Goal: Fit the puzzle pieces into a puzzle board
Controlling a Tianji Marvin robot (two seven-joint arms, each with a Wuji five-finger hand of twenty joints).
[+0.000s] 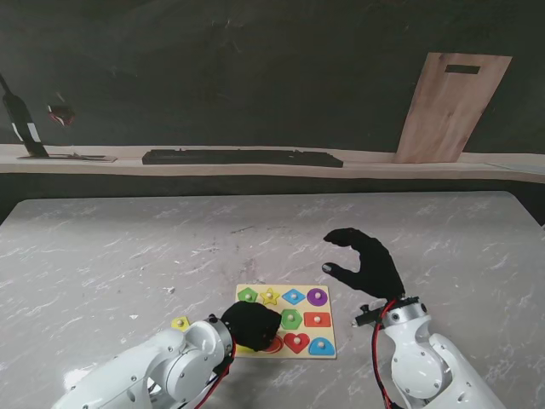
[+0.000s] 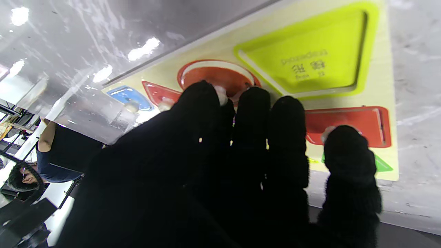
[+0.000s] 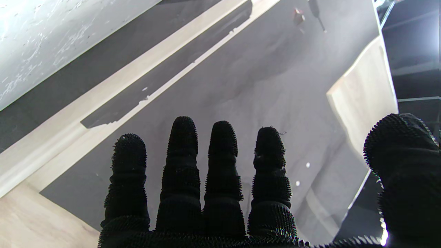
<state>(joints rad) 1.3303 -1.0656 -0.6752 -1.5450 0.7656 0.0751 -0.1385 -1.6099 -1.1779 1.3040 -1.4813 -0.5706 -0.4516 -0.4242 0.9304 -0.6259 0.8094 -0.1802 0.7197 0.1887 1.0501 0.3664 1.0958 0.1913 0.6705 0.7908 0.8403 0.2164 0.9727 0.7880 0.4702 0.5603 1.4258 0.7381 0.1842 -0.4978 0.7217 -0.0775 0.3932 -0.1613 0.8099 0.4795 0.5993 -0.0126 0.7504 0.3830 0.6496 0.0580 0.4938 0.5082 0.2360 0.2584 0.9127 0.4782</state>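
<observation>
The puzzle board (image 1: 328,332) lies on the marble table close to me, with coloured knobbed pieces seated in it. My left hand (image 1: 251,324) covers its near left part, fingers drawn together. In the left wrist view the white knob of a red round piece (image 2: 217,74) sits pinched between thumb and the neighbouring fingertips (image 2: 255,100). Beside it is an empty yellow-green trapezoid slot (image 2: 303,58). A red heart (image 2: 155,93), a blue piece (image 2: 129,98) and a red rectangle (image 2: 348,125) are seated. A loose yellow piece (image 1: 180,323) lies left of the board. My right hand (image 1: 366,264) hovers open beyond the board's right edge.
A wooden ledge runs along the back wall with a long black bar (image 1: 243,158) on it and a wooden cutting board (image 1: 451,106) leaning at the right. A dark tool stand (image 1: 21,128) is at the far left.
</observation>
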